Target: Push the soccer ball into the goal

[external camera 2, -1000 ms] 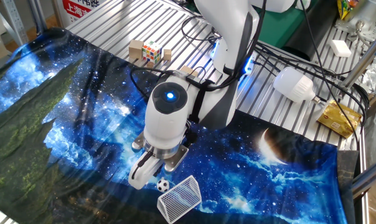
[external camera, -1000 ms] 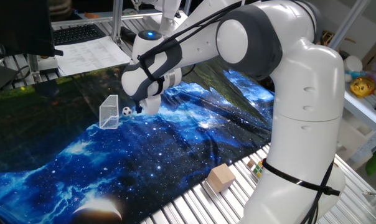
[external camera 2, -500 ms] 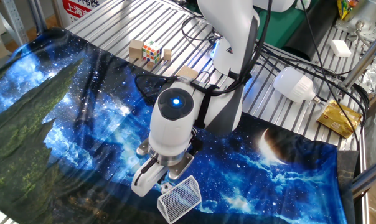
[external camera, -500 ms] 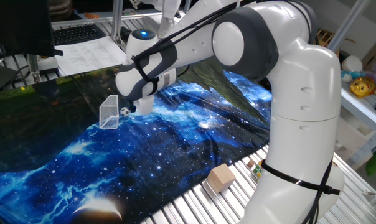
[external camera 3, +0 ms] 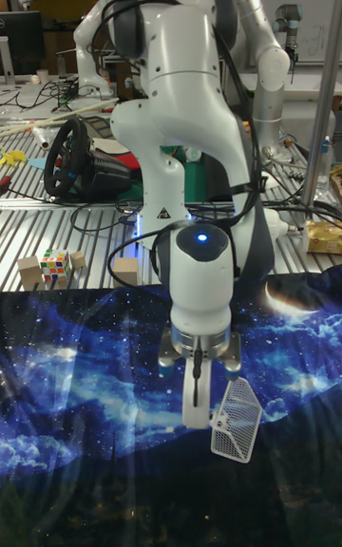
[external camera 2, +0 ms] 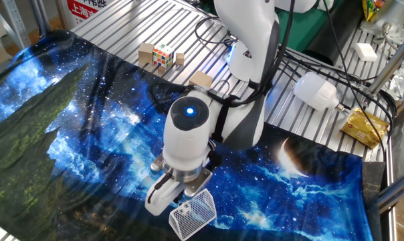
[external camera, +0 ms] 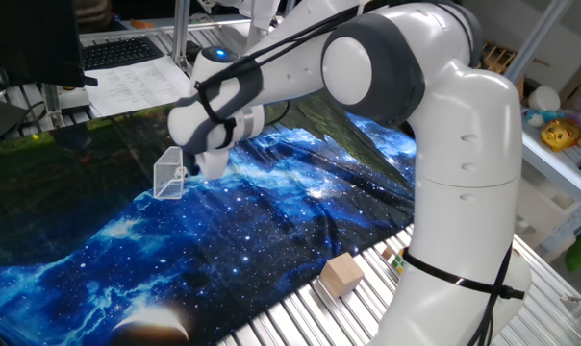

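1. The small white mesh goal stood near the front edge of the blue galaxy-print cloth (external camera 2: 81,134) covering the desk.
2. The white arm's pincer (external camera 3: 196,395) (external camera 2: 167,195) was just outside the goal's mouth, fingers together.
3. The tiny white soccer ball was at the goal's mouth, beside the pincer's tip.
4. Open cloth spread to either side.
5. Farther back, on bare metal slats, sat a multicoloured puzzle cube (external camera 2: 163,55).
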You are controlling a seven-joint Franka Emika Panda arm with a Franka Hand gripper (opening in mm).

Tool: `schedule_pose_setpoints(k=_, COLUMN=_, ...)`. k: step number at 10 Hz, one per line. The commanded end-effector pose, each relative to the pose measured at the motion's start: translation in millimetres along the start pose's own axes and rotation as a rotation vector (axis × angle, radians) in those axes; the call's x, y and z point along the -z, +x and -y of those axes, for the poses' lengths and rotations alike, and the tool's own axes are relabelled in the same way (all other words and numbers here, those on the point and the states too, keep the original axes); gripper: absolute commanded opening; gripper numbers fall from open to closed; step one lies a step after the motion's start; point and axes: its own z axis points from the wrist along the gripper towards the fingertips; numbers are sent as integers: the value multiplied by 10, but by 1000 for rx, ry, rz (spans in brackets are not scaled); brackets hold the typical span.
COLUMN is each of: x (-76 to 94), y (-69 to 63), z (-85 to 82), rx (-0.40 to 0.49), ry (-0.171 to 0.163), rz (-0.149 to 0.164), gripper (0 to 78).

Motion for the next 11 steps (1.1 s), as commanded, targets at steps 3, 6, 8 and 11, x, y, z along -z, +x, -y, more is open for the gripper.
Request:
schedule_pose_setpoints(k=3, x=-40, y=249, z=-66, rx=-15, ry=-7, rz=-136, gripper=0)
schedule_pose_setpoints(k=6, x=-36, y=245, z=-61, rx=72, ry=36, rz=-63, gripper=0)
schedule_pose_setpoints(k=8, x=-12, y=235, z=-62, rx=106, ry=62, rz=-10, gripper=0)
schedule_pose_setpoints(k=11, x=49, y=203, z=-28, rx=123, ry=79, rz=-12, gripper=0)
